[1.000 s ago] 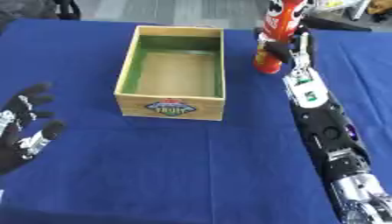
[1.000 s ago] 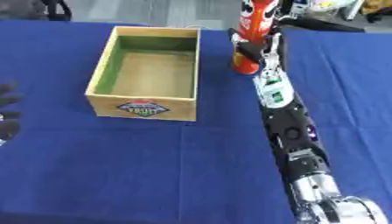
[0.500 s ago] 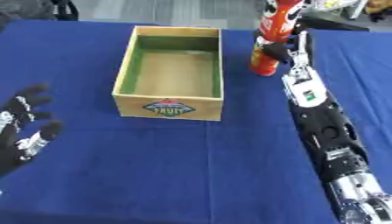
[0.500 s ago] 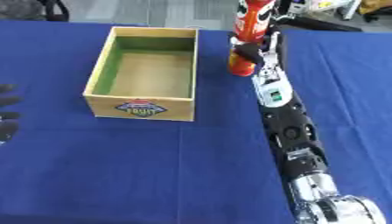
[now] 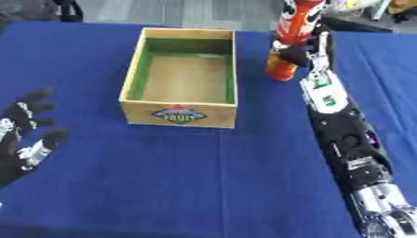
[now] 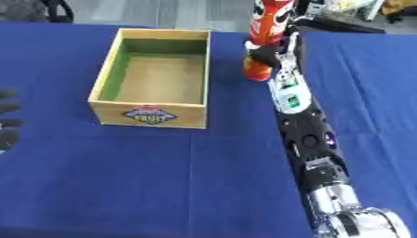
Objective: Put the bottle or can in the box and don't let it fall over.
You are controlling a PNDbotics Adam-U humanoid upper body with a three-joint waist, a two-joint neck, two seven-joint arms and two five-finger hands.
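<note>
A: Left eye view: right hand (image 5: 299, 50) has its fingers curled round the lower part of the tall orange-red bottle (image 5: 289, 39), just right of the wooden box (image 5: 181, 118) at its far corner. Bottle looks upright; whether its base is on the blue table (image 5: 204, 186) or just off it can't be told.

B: Box contents?

A: Nothing in it, green inner walls. Left hand (image 5: 20, 137) is idle at the lower left, fingers spread.

B: Advice for the move?

A: Probably lift until the base clears the rim, carry it level, lower it onto the box floor, let go only once it stands. Grip sits low, so the top could tip.
</note>
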